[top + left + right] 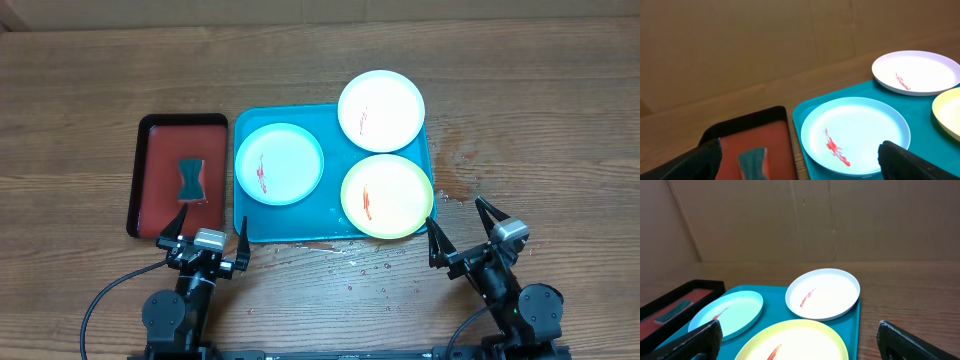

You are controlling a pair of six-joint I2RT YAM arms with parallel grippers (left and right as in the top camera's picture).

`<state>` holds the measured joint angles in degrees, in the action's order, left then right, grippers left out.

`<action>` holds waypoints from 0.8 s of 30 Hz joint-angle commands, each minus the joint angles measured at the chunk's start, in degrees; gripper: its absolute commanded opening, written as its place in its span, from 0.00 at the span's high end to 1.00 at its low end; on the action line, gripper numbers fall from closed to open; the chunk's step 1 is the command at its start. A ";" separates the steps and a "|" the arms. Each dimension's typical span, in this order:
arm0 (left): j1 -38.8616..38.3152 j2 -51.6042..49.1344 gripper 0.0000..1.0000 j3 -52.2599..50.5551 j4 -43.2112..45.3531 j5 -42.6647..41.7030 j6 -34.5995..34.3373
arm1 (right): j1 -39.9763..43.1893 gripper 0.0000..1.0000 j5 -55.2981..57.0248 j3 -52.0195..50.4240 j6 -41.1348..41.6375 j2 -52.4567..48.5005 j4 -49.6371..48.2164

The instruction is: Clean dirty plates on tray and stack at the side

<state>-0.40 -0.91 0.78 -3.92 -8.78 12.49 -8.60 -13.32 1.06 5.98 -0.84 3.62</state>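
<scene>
Three plates lie on the turquoise tray [290, 225], each with a red-orange smear. The pale blue plate [279, 163] is at the tray's left, the white plate [381, 108] at its far right corner, overhanging the rim, and the pale green plate [387, 196] at its near right. My left gripper [207, 234] stands open at the table's near edge, in front of the gap between the two trays. My right gripper [464, 230] stands open just right of the tray's near right corner. Neither holds anything. The left wrist view shows the blue plate [855, 134] and the right wrist view the green plate [790, 342] close ahead.
A dark red tray with a black rim [180, 172] sits left of the turquoise one and holds a teal sponge [191, 178]. Water droplets [365, 265] speckle the wooden table in front of the turquoise tray and to its right.
</scene>
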 commanded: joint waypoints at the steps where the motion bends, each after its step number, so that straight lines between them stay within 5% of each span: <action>1: -0.28 0.70 0.00 -0.50 0.31 0.39 1.25 | 0.42 0.00 -0.28 -0.61 -0.02 0.55 -0.33; 24: -0.28 0.66 0.00 -0.50 0.07 2.10 -0.90 | 0.42 0.00 -0.31 -0.61 0.00 0.55 -0.24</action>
<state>-0.40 -0.91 0.75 -3.88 -6.85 12.38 -8.60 -13.32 1.06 5.98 -0.84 3.64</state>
